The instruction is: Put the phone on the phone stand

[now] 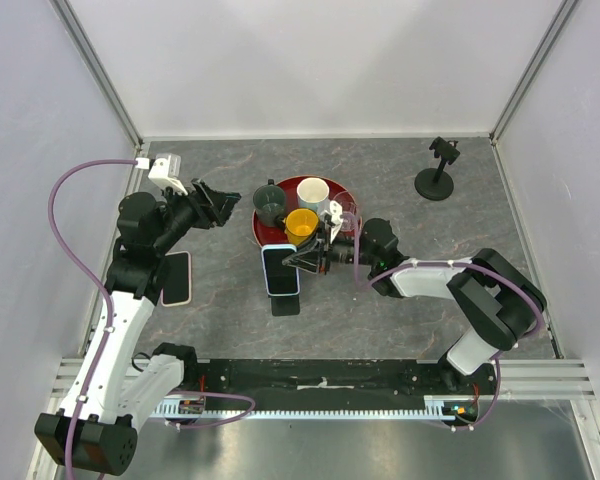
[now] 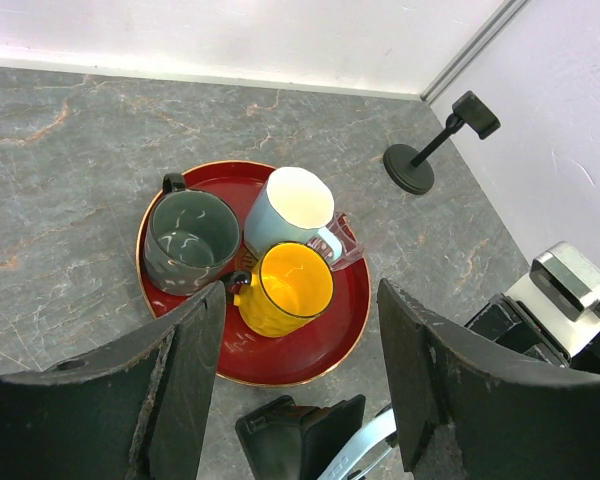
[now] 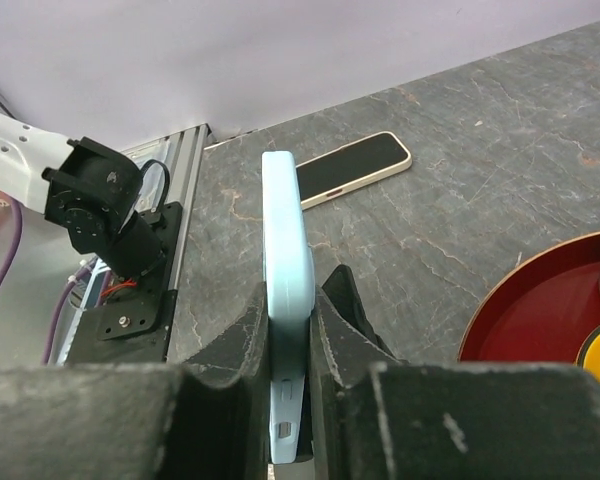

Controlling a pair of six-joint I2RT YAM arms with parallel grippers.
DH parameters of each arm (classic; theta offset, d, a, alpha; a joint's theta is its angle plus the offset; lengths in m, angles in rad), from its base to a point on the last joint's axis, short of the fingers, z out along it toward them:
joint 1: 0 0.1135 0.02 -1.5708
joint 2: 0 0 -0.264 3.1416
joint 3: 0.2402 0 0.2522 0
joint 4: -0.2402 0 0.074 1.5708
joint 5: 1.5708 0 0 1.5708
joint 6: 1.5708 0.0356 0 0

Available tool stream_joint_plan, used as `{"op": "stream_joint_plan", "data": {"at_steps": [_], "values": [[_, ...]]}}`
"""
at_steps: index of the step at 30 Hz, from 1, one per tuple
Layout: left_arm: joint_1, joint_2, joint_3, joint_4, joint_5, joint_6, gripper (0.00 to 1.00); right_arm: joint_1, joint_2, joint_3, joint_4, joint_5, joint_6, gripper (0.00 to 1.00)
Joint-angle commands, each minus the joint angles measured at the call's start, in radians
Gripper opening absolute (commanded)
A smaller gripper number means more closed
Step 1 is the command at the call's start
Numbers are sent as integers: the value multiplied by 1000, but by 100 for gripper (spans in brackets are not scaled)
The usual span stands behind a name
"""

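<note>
My right gripper (image 1: pixel 315 255) is shut on a light blue phone (image 1: pixel 280 270), holding it by its front and back faces just in front of the red tray. In the right wrist view the phone (image 3: pixel 285 210) stands edge-on between the fingers (image 3: pixel 248 320). A black wedge-shaped stand (image 1: pixel 285 302) sits right under and behind the phone; I cannot tell whether the phone rests on it. The stand (image 2: pixel 290 440) and the phone's edge also show in the left wrist view. My left gripper (image 1: pixel 218 203) is open and empty, hovering left of the tray.
A red tray (image 1: pixel 347 197) holds a grey mug (image 1: pixel 271 205), a white mug (image 1: pixel 313 193) and a yellow mug (image 1: pixel 301 225). A second phone in a pale case (image 1: pixel 177 277) lies flat at the left. A black clamp stand on a round base (image 1: pixel 436 172) stands far right.
</note>
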Motion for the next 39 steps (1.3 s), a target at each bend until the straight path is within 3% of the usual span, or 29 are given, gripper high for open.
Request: {"op": "stream_joint_plan", "data": {"at_steps": [1,29,31,35,39], "values": [[6,0,-1,36,33,-15,69,-9,-10,37,-68,45,-73,26],[6,15,-2,41,47,-24,68,-11,16,92,-202,120,-120,58],[7,15,-2,41,49,-24,68,-11,9,91,-209,128,-119,63],[7,15,-1,42,49,-24,68,-11,-8,88,-225,140,-120,94],[7,12,-2,41,50,-24,68,-9,-34,92,-268,171,-125,98]]}}
